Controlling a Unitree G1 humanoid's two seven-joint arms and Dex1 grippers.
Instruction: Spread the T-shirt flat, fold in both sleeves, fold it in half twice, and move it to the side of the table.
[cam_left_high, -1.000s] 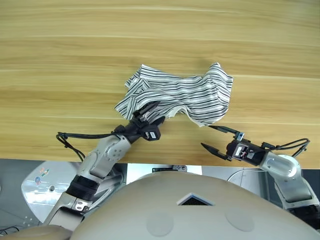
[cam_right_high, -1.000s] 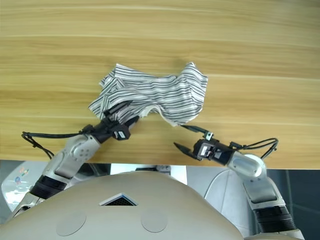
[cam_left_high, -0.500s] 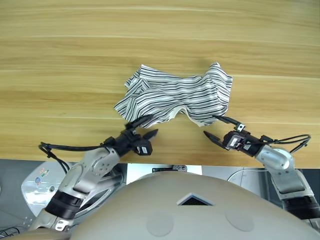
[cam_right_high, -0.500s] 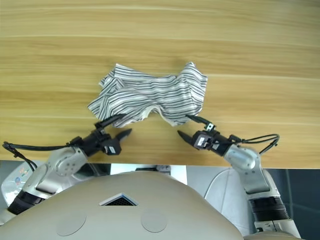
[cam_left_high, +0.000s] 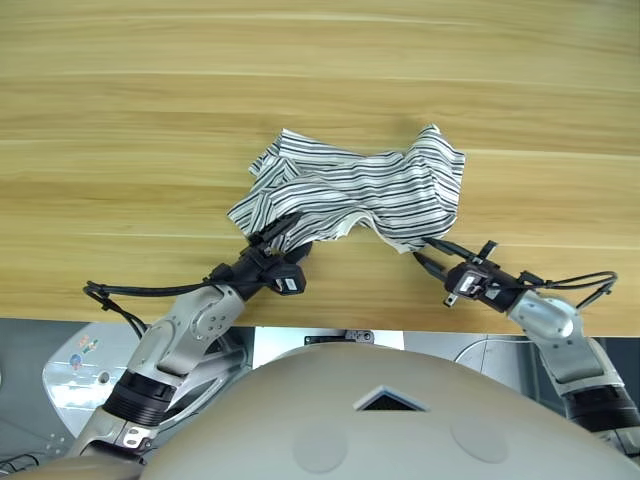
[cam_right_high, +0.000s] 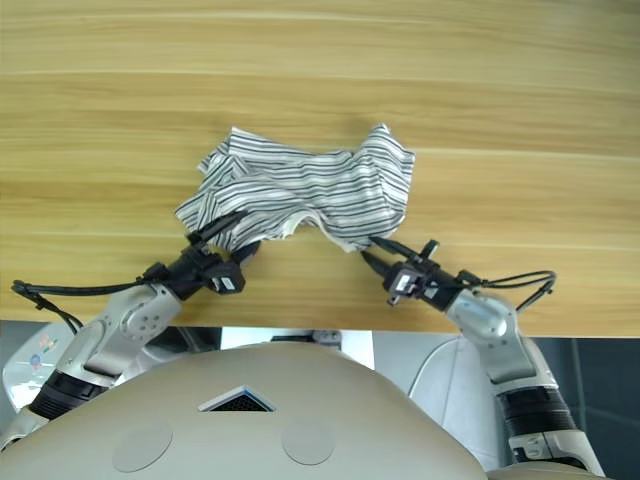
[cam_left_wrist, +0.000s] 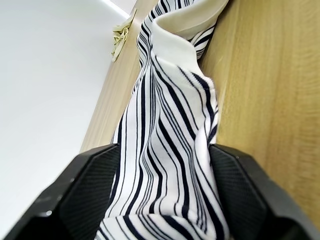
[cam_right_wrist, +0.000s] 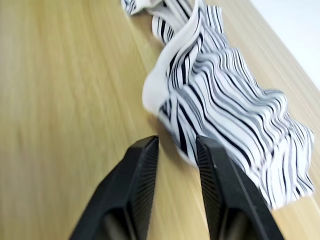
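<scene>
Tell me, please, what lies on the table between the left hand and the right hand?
Bare table, in the left eye view; the T-shirt's near hem arches beyond it, reaching the left hand and right hand.

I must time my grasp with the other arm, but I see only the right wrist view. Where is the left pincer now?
Observer: From the head camera, the left pincer is at the near left edge of the T-shirt.
Operator: Is there cloth between its fingers?
Observer: Yes. In the left wrist view a striped fold lies between its fingers, which stand apart and are not closed on it.
Operator: Is the whole shirt flat already?
Observer: No. From the head camera it lies bunched on the table, with folds across it and both ends crumpled.
</scene>
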